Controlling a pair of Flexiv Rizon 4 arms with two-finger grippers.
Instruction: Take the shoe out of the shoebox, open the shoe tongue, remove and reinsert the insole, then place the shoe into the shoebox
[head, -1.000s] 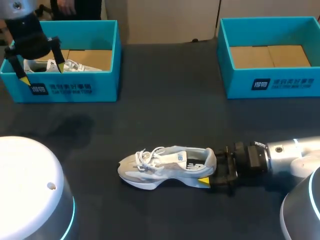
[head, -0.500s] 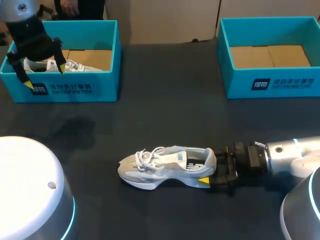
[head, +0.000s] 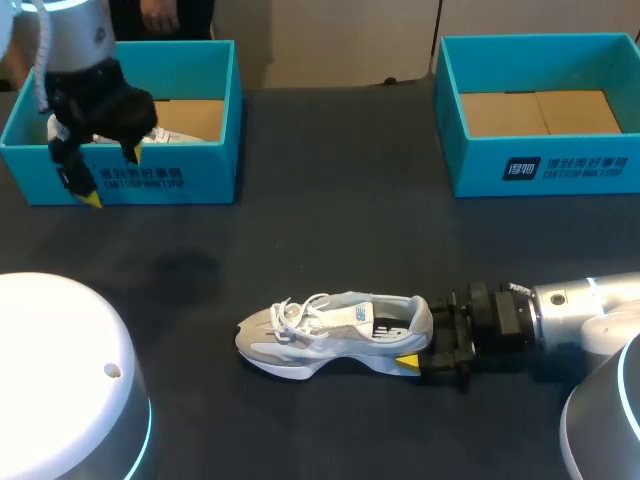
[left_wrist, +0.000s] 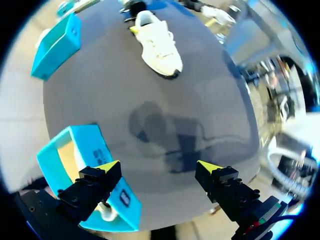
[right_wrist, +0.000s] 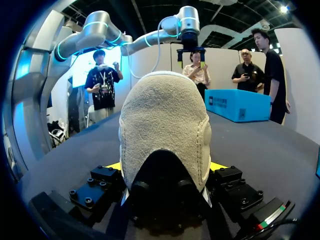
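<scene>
A white and grey shoe (head: 330, 330) stands on its sole on the dark table, toe toward my left. My right gripper (head: 418, 338) comes in from the right and is shut on its heel; in the right wrist view the beige heel (right_wrist: 165, 130) fills the space between the fingers of the right gripper (right_wrist: 165, 167). My left gripper (head: 110, 175) hangs open and empty over the front wall of the left shoebox (head: 215, 120). From the left wrist, the left gripper (left_wrist: 158, 167) looks down on bare table, with the shoe (left_wrist: 159, 47) far ahead.
Another white shoe (head: 165, 134) lies inside the left shoebox. A second teal shoebox (head: 545, 165) stands at the back right, its cardboard floor showing. Dark table stretches between the boxes and the shoe.
My left arm has swung down and to the right, from over the left box's corner to its front wall. The right arm and the shoe have not moved.
</scene>
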